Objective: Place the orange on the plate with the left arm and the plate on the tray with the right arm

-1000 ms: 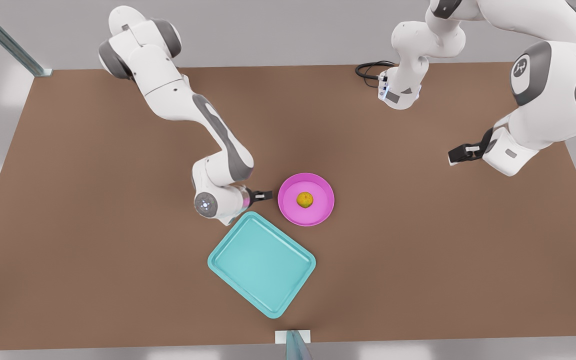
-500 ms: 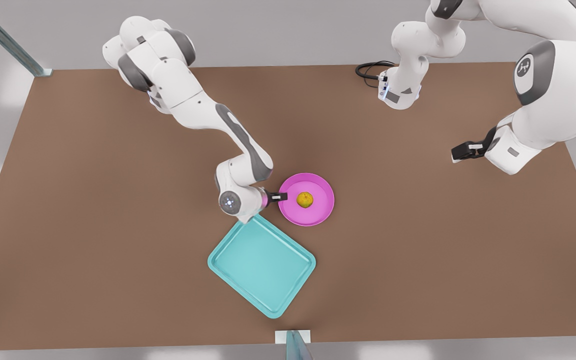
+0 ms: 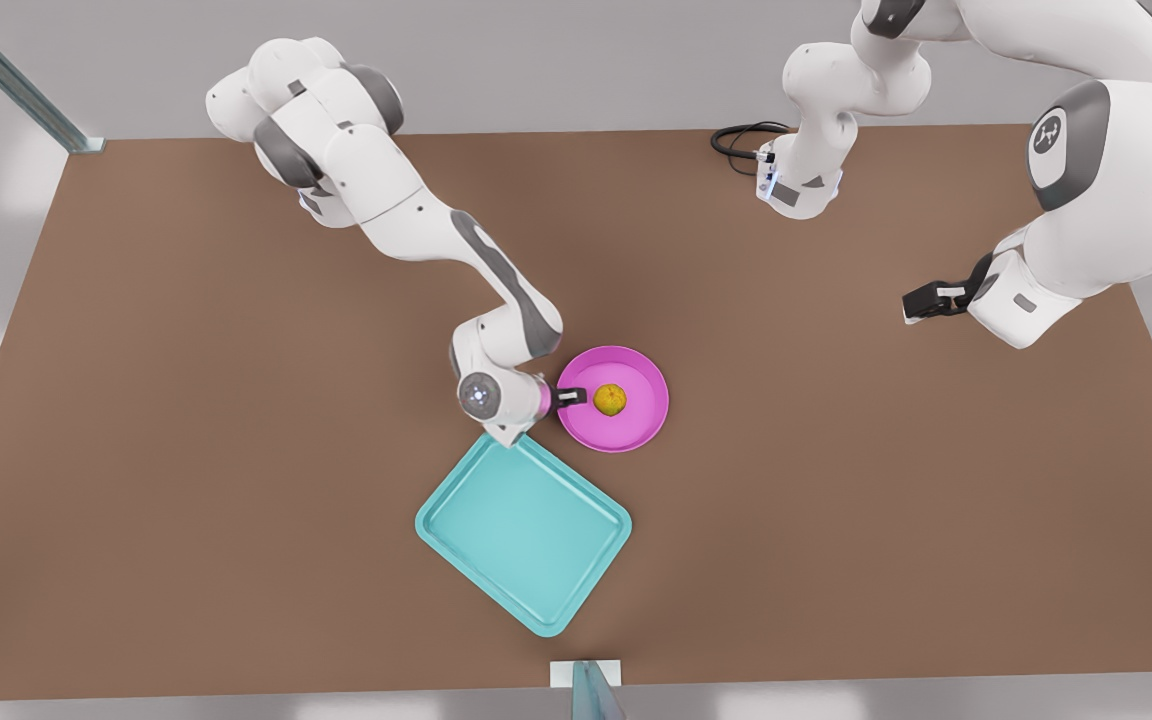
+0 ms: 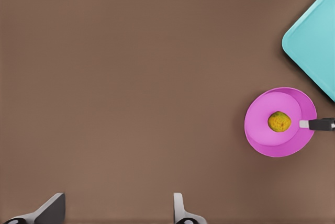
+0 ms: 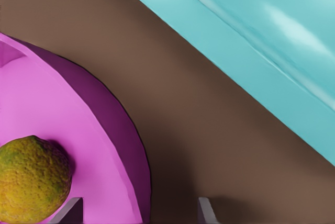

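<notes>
Jaws on the right gripper [image 3: 572, 398] stand spread, one finger [image 5: 70, 211] on the inner side of the plate's rim and the other finger [image 5: 205, 211] outside it over the bare worktop, so the rim sits between them without being pinched. That gripper sits near the middle of the front view, at the front view's left edge of the magenta plate [image 3: 636, 425], on the arm with the tinted wrist band. The orange [image 3: 610, 399] rests in the plate's middle, just beside the inner fingertip; I cannot tell whether they touch. In the right wrist view the orange [image 5: 32, 178] lies on the pink floor of the plate [image 5: 104, 130], with the teal tray [image 5: 251, 51] across a strip of brown worktop [image 5: 199, 140]. The tray [image 3: 523, 527] lies just below and to the left of the plate in the front view, its upper corner near the plate's rim and apart from it. Over at the right of the frame the left gripper [image 3: 919, 303] waits in the air, well apart from everything, its jaws spread wide in its own wrist view, where the plate [image 4: 261, 140], orange [image 4: 279, 122] and tray corner [image 4: 314, 41] show far off at the right edge.
</notes>
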